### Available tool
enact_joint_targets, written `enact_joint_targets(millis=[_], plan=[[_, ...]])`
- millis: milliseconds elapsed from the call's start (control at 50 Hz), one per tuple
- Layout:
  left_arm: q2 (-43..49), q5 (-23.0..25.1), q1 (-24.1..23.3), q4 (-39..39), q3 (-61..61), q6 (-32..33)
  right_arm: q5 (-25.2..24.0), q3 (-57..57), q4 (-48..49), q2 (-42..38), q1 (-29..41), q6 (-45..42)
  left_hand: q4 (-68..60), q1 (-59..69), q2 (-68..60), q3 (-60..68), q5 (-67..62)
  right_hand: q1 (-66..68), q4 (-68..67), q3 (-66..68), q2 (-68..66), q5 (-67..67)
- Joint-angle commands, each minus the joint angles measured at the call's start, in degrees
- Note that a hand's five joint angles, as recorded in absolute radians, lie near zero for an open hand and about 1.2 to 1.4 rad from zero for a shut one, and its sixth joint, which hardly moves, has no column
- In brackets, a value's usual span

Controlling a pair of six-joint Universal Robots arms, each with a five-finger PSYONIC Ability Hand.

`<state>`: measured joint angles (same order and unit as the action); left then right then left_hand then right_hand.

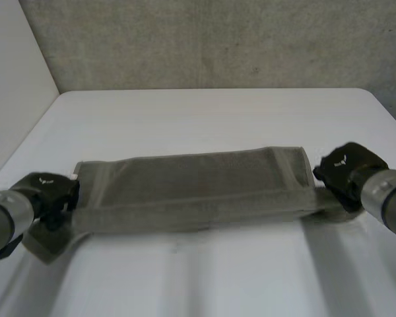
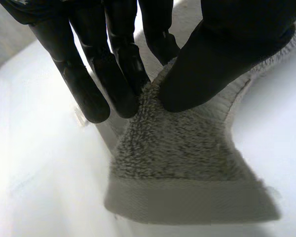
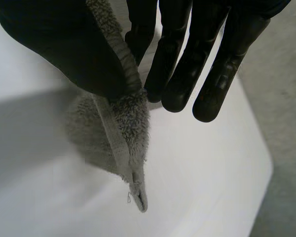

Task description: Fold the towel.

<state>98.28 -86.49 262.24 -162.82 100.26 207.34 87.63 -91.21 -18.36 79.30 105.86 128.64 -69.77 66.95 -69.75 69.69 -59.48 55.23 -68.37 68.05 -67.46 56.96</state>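
The towel (image 1: 195, 188) is laid out as a long folded band across the worktop (image 1: 204, 112). 1 short end is pinched by the left robot hand (image 1: 49, 190) and 1 by the right robot hand (image 1: 346, 166), presumably so both ends can be lifted evenly for another fold.

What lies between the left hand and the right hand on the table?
The towel, a long folded strip spanning from the left hand to the right hand, as the head view shows.
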Motion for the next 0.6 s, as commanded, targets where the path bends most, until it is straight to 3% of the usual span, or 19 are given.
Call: enact_joint_targets(millis=[20, 260, 460, 480, 500, 520, 540, 560, 580, 600], plan=[[15.51, -0.44, -0.76, -12.34, -11.9, 0.17, 1.23, 6.46, 18.51, -14.06, 0.84, -0.05, -10.23, 13.05, -10.25, 10.31, -10.52, 24.77, -11.63, 11.95, -12.54, 13.04], [35.91, -1.31, -3.05, -12.96, -34.32, -0.01, 1.23, 21.4, 31.53, -33.67, 3.21, -1.19, -10.23, 13.05, -10.25, 10.31, -10.52, 24.77, -11.63, 11.95, -12.54, 13.04], [42.78, -2.28, -3.05, -13.05, -42.43, 0.08, -2.2, 27.48, 36.64, -42.3, 3.21, -5.85, -10.23, 13.05, -10.25, 10.31, -10.52, 24.77, -11.63, 11.95, -12.54, 13.04], [43.04, -2.2, -3.05, -13.31, -42.87, -0.01, -2.2, 28.27, 36.9, -43.09, 3.21, -5.68, -10.23, 13.05, -10.25, 10.31, -10.52, 14.51, -1.37, 1.68, -2.28, 2.77], [43.05, -2.19, -3.05, -13.31, -42.87, -0.01, -2.2, 28.28, 36.9, -43.09, 3.21, -5.68, -10.23, 13.05, -10.25, 10.31, -10.52, 14.41, -1.26, 1.58, -2.17, 2.67], [43.13, -2.19, -3.05, -13.92, -43.22, -0.18, -2.2, 28.88, 36.99, -43.44, 3.21, -5.24, -10.23, 13.05, -10.25, 10.31, -10.52, -14.74, 27.88, -27.57, 26.97, -26.47], [43.13, -2.19, -3.05, -13.93, -43.22, -0.19, -2.2, 28.89, 36.99, -43.45, 3.21, -5.24, -10.23, 13.05, -10.25, 10.31, -10.52, -15.03, 28.17, -27.86, 27.26, -26.76], [43.05, -2.19, -3.14, -14.62, -43.31, -0.19, -2.11, 29.24, 37.43, -43.71, 3.21, -4.98, 13.22, -10.41, 13.21, -13.15, 12.94, -45.23, 58.37, -58.05, 57.46, -56.96], [42.78, -2.28, -3.58, -15.41, -43.22, 0.07, -2.02, 29.94, 38.21, -43.8, 3.21, -4.19, 42.27, -39.46, 42.25, -42.19, 41.99, -45.23, 58.37, -58.05, 57.46, -56.96], [42.78, -2.28, -3.58, -15.42, -43.22, 0.08, -2.02, 29.95, 38.22, -43.8, 3.21, -4.19, 42.56, -39.75, 42.54, -42.48, 42.28, -45.23, 58.37, -58.05, 57.46, -56.96]])
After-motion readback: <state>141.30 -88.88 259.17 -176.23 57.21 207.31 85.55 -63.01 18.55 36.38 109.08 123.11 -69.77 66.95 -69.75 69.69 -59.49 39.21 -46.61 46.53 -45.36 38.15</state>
